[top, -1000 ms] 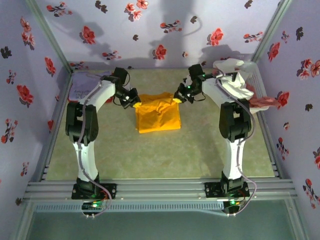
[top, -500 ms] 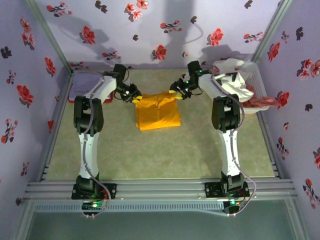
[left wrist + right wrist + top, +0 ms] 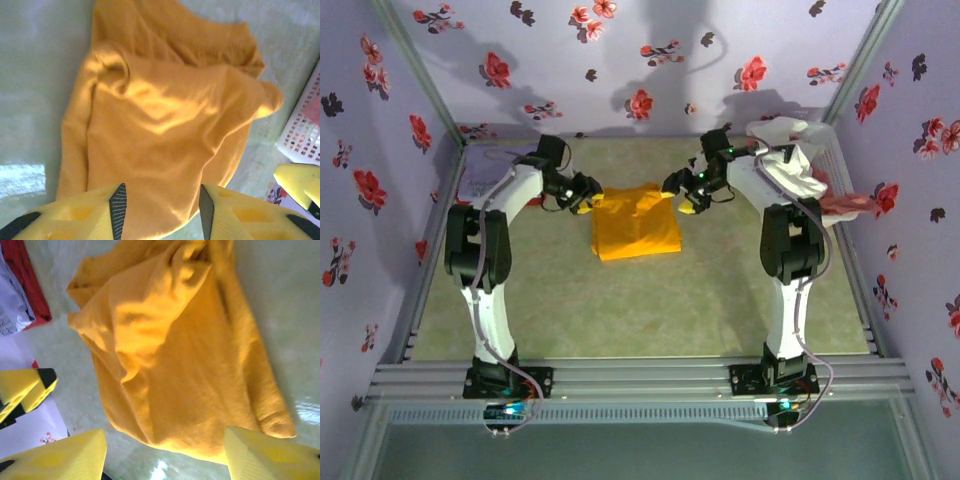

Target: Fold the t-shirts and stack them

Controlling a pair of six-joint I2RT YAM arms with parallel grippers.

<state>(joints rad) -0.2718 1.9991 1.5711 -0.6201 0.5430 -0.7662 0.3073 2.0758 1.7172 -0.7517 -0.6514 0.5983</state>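
Mustard-orange t-shirt (image 3: 635, 224) part-folded at the middle of the table (image 3: 620, 320), far edge bunched and rumpled, near edge lying flatter. Short axis from the far wall toward the arm bases, with the longer span across, from one arm to the other. Left gripper (image 3: 585, 195) at the shirt's far-left corner, right gripper (image 3: 679, 195) at its far-right corner, garment between the two and stretching away from both toward the near side. Neither arm nearer: about equal reach, one corner apiece. Left fingers (image 3: 75, 217) spread apart, cloth seen through the gap, nothing pinched. Right fingers (image 3: 265, 452) likewise wide apart and holding nothing (shirt edge just beyond the tips, contact not clear).

Lavender t-shirt (image 3: 485, 175) flat at the far-left corner, well apart from the mustard one. White t-shirt (image 3: 788, 160) heaped with other cloth in the basket (image 3: 306, 136) at the far right.

Judged step: fold of the mustard shirt not yet finished, shirt not yet on any stack. Likely demand of the coming move — a matched grasp at both far corners and a pull along the short axis toward the bases, kept level so as not to skew the fold. Risk, as a judgement: a catch on one layer alone at the bunched edge.
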